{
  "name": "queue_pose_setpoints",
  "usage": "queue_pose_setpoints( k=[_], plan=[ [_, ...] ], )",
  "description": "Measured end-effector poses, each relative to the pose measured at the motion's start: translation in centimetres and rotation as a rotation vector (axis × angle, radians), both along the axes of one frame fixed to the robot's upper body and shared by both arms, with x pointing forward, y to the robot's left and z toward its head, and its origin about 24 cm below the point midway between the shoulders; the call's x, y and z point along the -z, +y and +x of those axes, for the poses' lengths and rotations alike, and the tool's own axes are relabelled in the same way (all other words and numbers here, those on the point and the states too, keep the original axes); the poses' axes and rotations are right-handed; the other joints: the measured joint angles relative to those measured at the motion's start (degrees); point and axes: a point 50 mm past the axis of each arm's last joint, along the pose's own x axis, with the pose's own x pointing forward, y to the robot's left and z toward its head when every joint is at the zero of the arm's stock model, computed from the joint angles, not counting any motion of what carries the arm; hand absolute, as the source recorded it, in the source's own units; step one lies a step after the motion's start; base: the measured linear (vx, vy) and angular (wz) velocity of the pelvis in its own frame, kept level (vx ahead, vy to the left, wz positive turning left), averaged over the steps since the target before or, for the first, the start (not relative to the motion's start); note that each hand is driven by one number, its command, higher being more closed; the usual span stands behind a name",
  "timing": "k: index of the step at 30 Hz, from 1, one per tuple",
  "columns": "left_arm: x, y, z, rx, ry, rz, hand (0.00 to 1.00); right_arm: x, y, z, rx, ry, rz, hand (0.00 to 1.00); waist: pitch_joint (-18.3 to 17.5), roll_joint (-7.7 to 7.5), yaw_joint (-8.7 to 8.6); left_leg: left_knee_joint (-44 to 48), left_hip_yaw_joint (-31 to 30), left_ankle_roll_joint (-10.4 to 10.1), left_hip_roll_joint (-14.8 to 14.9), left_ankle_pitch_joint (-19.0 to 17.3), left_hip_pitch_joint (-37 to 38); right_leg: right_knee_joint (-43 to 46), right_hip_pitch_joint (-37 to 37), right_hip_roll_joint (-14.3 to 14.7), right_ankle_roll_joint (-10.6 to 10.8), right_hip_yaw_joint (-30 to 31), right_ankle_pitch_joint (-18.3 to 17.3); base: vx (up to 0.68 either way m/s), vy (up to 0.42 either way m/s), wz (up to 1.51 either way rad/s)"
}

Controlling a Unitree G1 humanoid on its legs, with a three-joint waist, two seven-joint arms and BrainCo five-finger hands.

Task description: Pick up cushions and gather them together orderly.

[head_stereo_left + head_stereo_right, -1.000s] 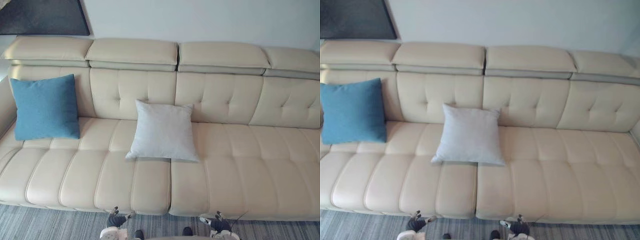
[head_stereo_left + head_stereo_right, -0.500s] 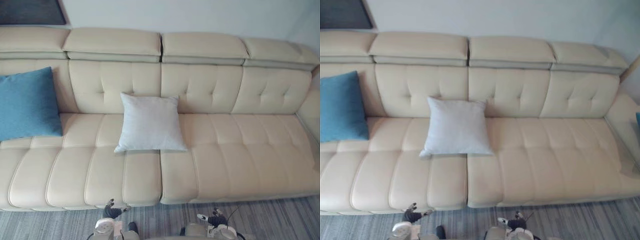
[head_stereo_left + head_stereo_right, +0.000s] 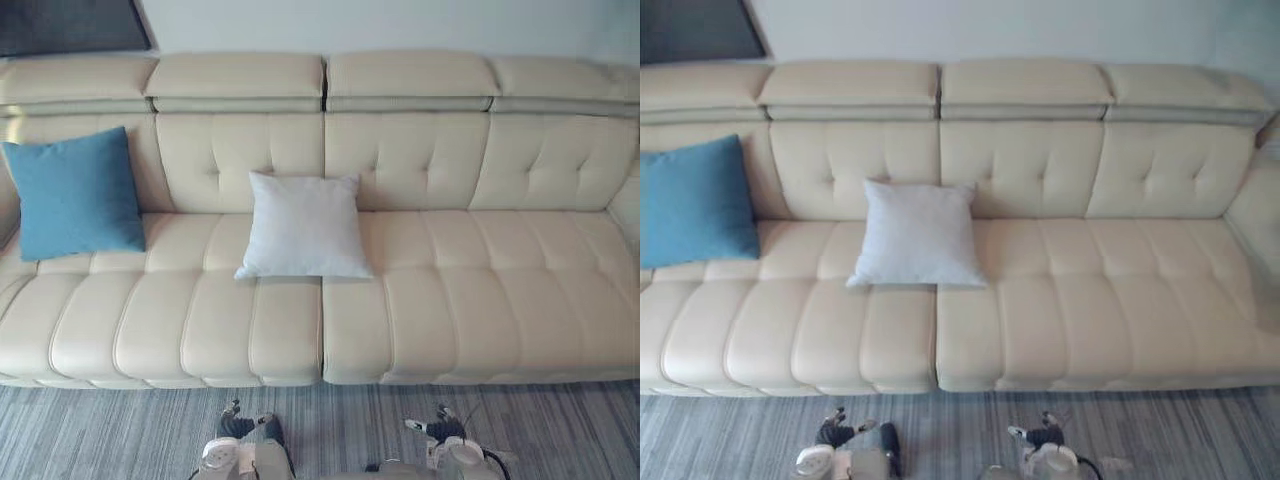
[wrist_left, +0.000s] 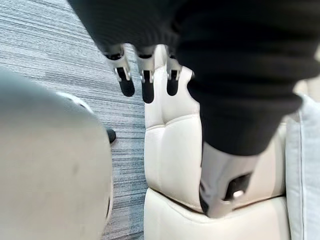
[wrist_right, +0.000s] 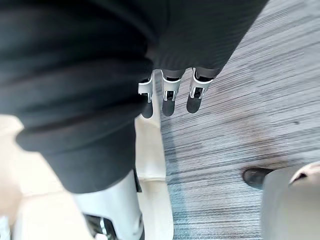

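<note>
Left eye view, blue cushion (image 3: 75,195), white cushion (image 3: 305,227) apart, wrist views, left hand (image 4: 146,80), right hand (image 5: 197,95), fingers (image 5: 169,99) slack

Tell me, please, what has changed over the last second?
The head camera's view and both hands shifted; nothing was moved or grasped. The blue cushion stays at the left end of the sofa, the white cushion near its middle, and the left hand and right hand hang open.
</note>
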Motion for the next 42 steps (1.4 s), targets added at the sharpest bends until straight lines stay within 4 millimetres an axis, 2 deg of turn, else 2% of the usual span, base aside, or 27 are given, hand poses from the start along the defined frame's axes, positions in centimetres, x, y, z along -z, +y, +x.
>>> queue_pose_setpoints(
  k=[1,2,3,5,9,11,14,15,16,17,18,19,20,21,22,25,28,29,30,31,32,35,37,38,39,40,42],
  plan=[
    [0.0,0.1,-0.1,-0.021,0.001,-0.005,0.0,0.0,0.0,-0.1,0.005,0.0,0.001,0.0,0.01,-0.04,0.12,2.58,-0.41,-0.21,-0.23,-2.24,0.19,0.33,-0.58,-0.16,0.15,1.46,0.03,-0.15,0.274,-1.15],
    [0.2,0.0,-0.8,-0.089,0.005,-0.031,0.0,0.1,0.4,-0.2,0.01,0.001,0.009,0.0,-0.29,0.6,0.25,5.27,-3.23,-1.18,-1.02,-8.2,1.46,1.11,-2.54,0.37,0.8,5.31,-0.02,-0.12,0.317,-1.11],
    [0.2,0.2,-0.9,-0.122,0.0,-0.038,0.0,0.2,1.0,-0.4,0.013,0.001,0.024,0.0,-0.37,0.66,0.43,5.52,-2.93,-0.86,-1.44,-9.71,1.46,1.37,-3.37,0.41,0.96,7.51,0.07,-0.09,0.266,-1.06],
    [0.3,0.6,-1.5,-0.157,0.003,-0.038,0.0,0.6,2.1,-1.4,0.022,0.012,0.055,0.0,-1.27,-0.06,0.31,4.83,-0.89,-0.1,-2.54,-11.13,1.58,-0.44,-4.29,0.12,1.64,10.19,1.7,-0.03,0.194,-0.73],
    [0.3,0.9,-1.7,-0.174,0.007,-0.035,0.0,0.7,2.4,-1.7,0.02,0.023,0.064,0.0,-1.64,-0.75,0.02,4.45,3.68,1.35,-2.98,-12.02,2.71,-3.02,-4.42,-0.1,1.6,14.57,5.67,0.0,0.165,-0.61],
    [0.4,0.9,-2.0,-0.191,0.011,-0.04,0.0,0.7,2.4,-1.7,0.02,0.025,0.065,0.0,-2.13,-0.83,-0.24,4.39,5.14,1.28,-3.01,-12.76,3.5,-3.92,-4.84,-0.12,3.74,15.66,7.34,0.09,0.062,-0.5],
    [0.7,0.3,-2.3,-0.215,0.026,-0.063,0.0,0.6,2.2,-1.5,0.016,0.02,0.063,0.0,-3.35,0.19,-0.06,4.1,9.54,0.59,-1.16,-13.28,4.44,-4.62,-7.04,2.42,2.67,17.74,9.81,0.13,0.017,-1.14],
    [0.9,-0.1,-2.7,-0.23,0.048,-0.079,0.0,0.5,2.2,-1.0,0.011,0.008,0.062,0.0,-3.99,1.36,0.0,3.46,13.98,1.23,0.67,-12.73,5.41,-5.8,-8.9,4.35,1.22,17.57,12.52,0.11,0.01,-1.33],
    [1.0,-0.2,-2.8,-0.232,0.053,-0.082,0.0,0.4,2.3,-0.8,0.009,0.004,0.063,0.0,-4.09,1.73,0.02,3.19,15.21,1.37,1.17,-12.59,5.7,-5.86,-9.55,4.83,0.2,16.36,13.31,0.16,-0.012,-1.83],
    [1.1,-0.4,-3.0,-0.231,0.068,-0.09,0.0,0.3,2.3,-0.3,0.003,-0.005,0.063,0.0,-4.41,2.79,0.32,2.13,17.31,1.59,2.49,-12.17,6.24,-6.01,-10.99,5.63,-2.51,9.79,14.94,0.1,-0.017,-1.23],
    [1.2,-0.4,-3.0,-0.226,0.072,-0.091,0.0,0.3,2.3,-0.2,0.001,-0.008,0.063,0.0,-4.32,3.04,0.27,1.89,18.15,1.58,2.98,-12.16,6.55,-5.76,-11.52,5.48,-3.55,5.97,14.85,0.13,-0.08,-1.48],
    [1.2,-0.5,-2.9,-0.209,0.075,-0.089,0.0,0.2,2.1,-0.1,-0.001,-0.01,0.059,0.0,-4.05,3.43,-0.1,1.3,20.39,1.56,2.92,-12.15,7.67,-3.73,-12.44,3.57,-7.13,-6.6,12.01,0.07,-0.082,-1.01],
    [1.2,-0.7,-2.7,-0.19,0.078,-0.088,0.0,0.2,1.8,-0.1,-0.001,-0.009,0.049,0.0,-3.94,3.33,-0.32,1.0,21.76,1.55,2.83,-12.15,8.72,-2.63,-12.13,2.27,-8.09,-13.29,9.87,0.12,-0.121,-1.08],
    [1.2,-0.8,-2.6,-0.168,0.081,-0.088,0.0,0.2,1.1,-0.2,-0.008,0.0,0.029,0.0,-3.76,4.12,-0.7,-0.03,22.68,1.19,2.71,-11.94,10.41,-0.7,-12.0,1.03,-8.38,-18.61,8.92,0.16,-0.148,-1.0],
    [1.2,-0.8,-2.7,-0.15,0.089,-0.082,0.0,0.3,0.5,-0.6,-0.009,0.017,0.015,0.0,-3.6,4.42,-0.97,-1.85,22.21,-0.06,1.87,-11.21,12.22,-0.02,-11.73,1.75,-8.39,-19.3,8.41,0.18,-0.164,-0.84],
    [1.4,-1.1,-2.9,-0.132,0.103,-0.084,0.0,0.4,0.0,-1.0,-0.004,0.039,0.007,0.0,-3.28,5.0,-0.99,-1.23,21.36,-0.41,2.72,-11.01,13.0,-0.63,-11.2,3.4,-7.37,-16.71,7.61,0.13,-0.131,-0.63],
    [1.2,-0.8,-2.4,-0.108,0.093,-0.071,0.0,0.4,-0.6,-1.4,0.008,0.048,-0.005,0.0,-2.77,4.56,-1.62,14.42,18.91,-0.56,8.14,-10.84,8.84,-1.9,-9.09,6.01,-6.52,-14.32,5.22,0.08,-0.184,-0.42],
    [1.1,-0.7,-2.2,-0.113,0.084,-0.07,0.0,0.5,-0.8,-1.7,0.018,0.055,-0.009,0.0,-2.45,4.91,-1.39,24.31,16.42,1.35,11.45,-8.71,6.02,-2.71,-7.2,7.96,-7.17,-13.04,4.78,0.08,-0.122,-0.59],
    [1.1,-0.5,-2.1,-0.127,0.075,-0.068,0.0,0.5,-0.5,-1.6,0.019,0.052,-0.003,0.0,-1.64,4.44,-1.08,29.77,14.4,2.69,12.71,-7.35,4.06,-3.1,-5.8,8.89,-7.97,-11.05,4.28,0.16,-0.104,-1.03],
    [1.0,-0.3,-2.0,-0.136,0.067,-0.066,0.0,0.3,-0.5,-1.1,0.024,0.035,0.001,0.0,-1.5,4.49,-0.7,35.19,9.96,1.44,11.8,-9.53,0.96,-3.43,-4.82,9.96,-8.88,-8.22,3.78,0.2,-0.048,-1.18],
    [0.9,-0.3,-1.8,-0.137,0.056,-0.067,0.0,0.2,-0.6,-0.8,0.033,0.019,0.001,0.0,-1.18,4.35,-0.63,36.08,6.59,0.35,9.04,-12.4,-1.96,-3.6,-4.28,10.27,-9.23,-5.62,3.7,0.21,-0.027,-1.28],
    [0.4,-0.6,-0.9,-0.141,0.012,-0.073,0.0,0.2,-0.5,-0.9,0.049,0.023,0.002,0.0,-0.23,3.62,0.94,29.05,1.97,0.64,3.28,-14.42,-5.88,-4.03,-3.09,10.52,-9.1,0.34,3.65,0.16,0.03,-1.11],
    [0.3,-0.9,-0.7,-0.178,-0.009,-0.09,0.0,0.2,-0.1,-0.7,0.056,0.017,0.004,0.0,-0.15,3.85,2.36,19.54,-6.78,0.05,-1.9,-14.11,-8.82,-4.51,-2.25,11.99,-8.54,6.48,3.39,0.23,0.094,-1.43],
    [0.3,-0.9,-0.6,-0.182,-0.012,-0.092,0.0,0.2,0.1,-0.5,0.055,0.013,0.008,0.0,-0.15,3.85,2.6,17.73,-8.84,-0.21,-2.76,-13.89,-9.15,-4.54,-2.25,12.18,-8.42,7.4,3.33,0.18,0.105,-1.38],
    [0.2,-1.0,-0.6,-0.188,-0.015,-0.097,0.0,0.1,0.6,0.2,0.051,-0.002,0.016,0.0,-0.22,3.89,3.06,12.1,-15.15,-0.89,-4.9,-12.89,-9.36,-4.53,-2.46,13.06,-7.98,11.1,3.03,0.24,0.147,-1.75],
    [0.3,-1.1,-0.7,-0.204,-0.013,-0.105,0.0,0.0,1.0,0.7,0.043,-0.012,0.02,0.0,-0.5,4.33,3.68,7.8,-19.66,0.89,-5.11,-11.52,-8.9,-4.49,-2.39,14.42,-7.48,14.98,2.62,0.26,0.169,-1.76],
    [0.4,-1.0,-0.9,-0.234,-0.012,-0.114,0.0,0.0,2.3,0.9,0.018,-0.014,0.044,0.0,-1.35,4.33,5.31,7.42,-17.47,-0.16,-4.07,-8.48,-6.68,-2.65,-2.4,15.0,-6.43,19.35,0.65,0.39,0.25,-1.76]
  ],
)
